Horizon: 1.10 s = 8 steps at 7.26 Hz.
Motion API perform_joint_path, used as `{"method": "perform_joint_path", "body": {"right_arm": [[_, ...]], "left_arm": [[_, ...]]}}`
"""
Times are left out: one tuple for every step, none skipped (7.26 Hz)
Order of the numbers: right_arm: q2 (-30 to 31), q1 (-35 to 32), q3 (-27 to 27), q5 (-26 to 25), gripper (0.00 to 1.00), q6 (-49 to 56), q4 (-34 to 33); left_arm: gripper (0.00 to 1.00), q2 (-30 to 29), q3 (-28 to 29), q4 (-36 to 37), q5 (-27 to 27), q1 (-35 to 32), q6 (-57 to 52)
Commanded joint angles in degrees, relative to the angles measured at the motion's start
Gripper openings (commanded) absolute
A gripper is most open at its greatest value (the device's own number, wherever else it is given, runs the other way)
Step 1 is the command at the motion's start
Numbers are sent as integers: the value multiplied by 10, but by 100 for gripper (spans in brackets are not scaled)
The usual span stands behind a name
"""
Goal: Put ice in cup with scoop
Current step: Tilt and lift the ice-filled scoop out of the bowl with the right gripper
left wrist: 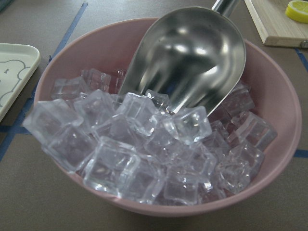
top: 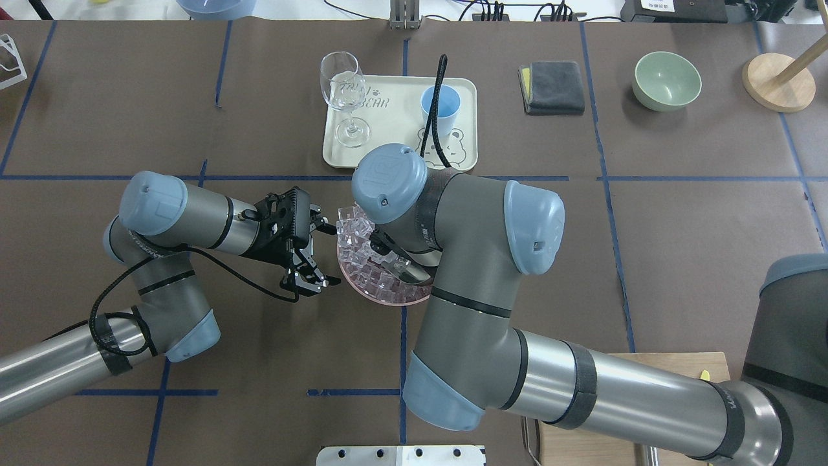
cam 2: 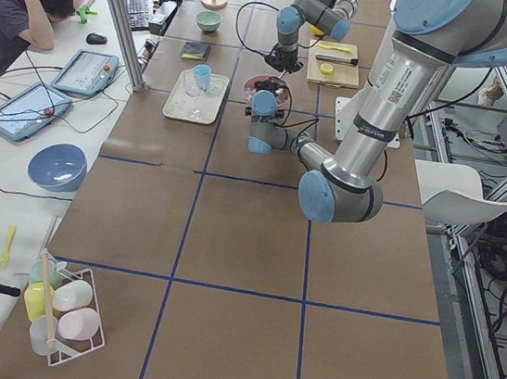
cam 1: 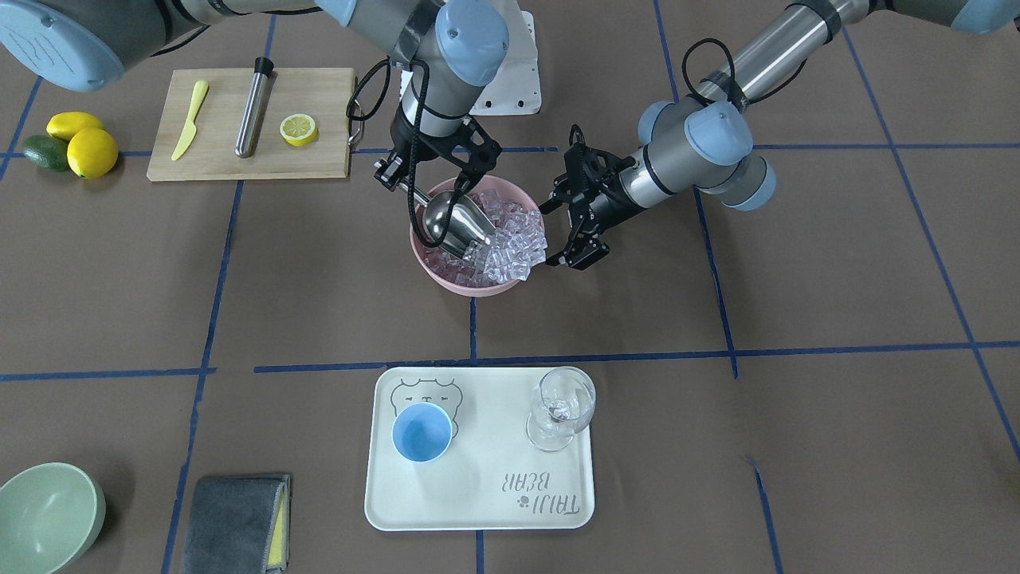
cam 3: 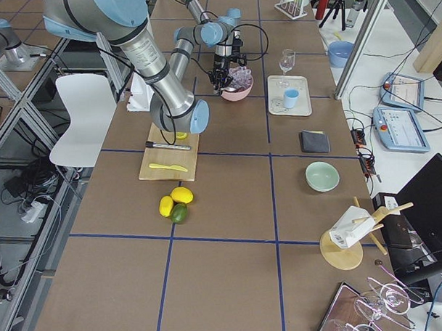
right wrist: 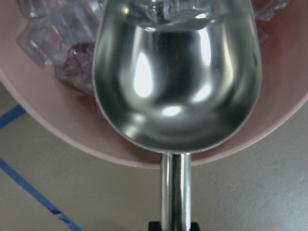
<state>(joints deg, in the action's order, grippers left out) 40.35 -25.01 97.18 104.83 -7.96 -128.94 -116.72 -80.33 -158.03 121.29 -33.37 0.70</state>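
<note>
Your right tool [cam 1: 405, 188] clamps the scoop [cam 1: 456, 222], empty at the ice [cam 1: 514, 239], left tool [cam 1: 570, 231] spread apart; you should dig deeper, then carry to the cup [cam 1: 421, 431].

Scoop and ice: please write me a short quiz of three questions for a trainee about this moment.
1. True or false: the cup on the tray already holds ice.
2. The right gripper holds the scoop by: A its handle; B its trough's rim; C not at all.
3. Fill in: the left gripper, beside the pink bowl, is ____ (open/shut).
Key: 1 false; 2 A; 3 open.
</note>
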Motion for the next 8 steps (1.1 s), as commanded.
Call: {"method": "perform_joint_path", "body": {"right_arm": [[10,1,9,0,0,-12,30],[22,1,33,0,0,-14,31],[38,1,60,1,0,-14,31],[52,1,77,1,0,-17,33],[71,1,79,0,0,-31,77],[88,1,79,0,0,-35,111],[90,1,83,0,0,-36,114],[90,0,97,0,0,-36,114]], "left_arm": [[100,0,0,0,0,0,-1],[100,0,0,0,0,0,0],[100,0,-1,0,0,0,0],[100,0,0,0,0,0,-1],[100,0,0,0,0,0,0],[100,0,0,0,0,1,-1],[100,0,0,0,0,1,0],[100,0,-1,0,0,1,-1]]}}
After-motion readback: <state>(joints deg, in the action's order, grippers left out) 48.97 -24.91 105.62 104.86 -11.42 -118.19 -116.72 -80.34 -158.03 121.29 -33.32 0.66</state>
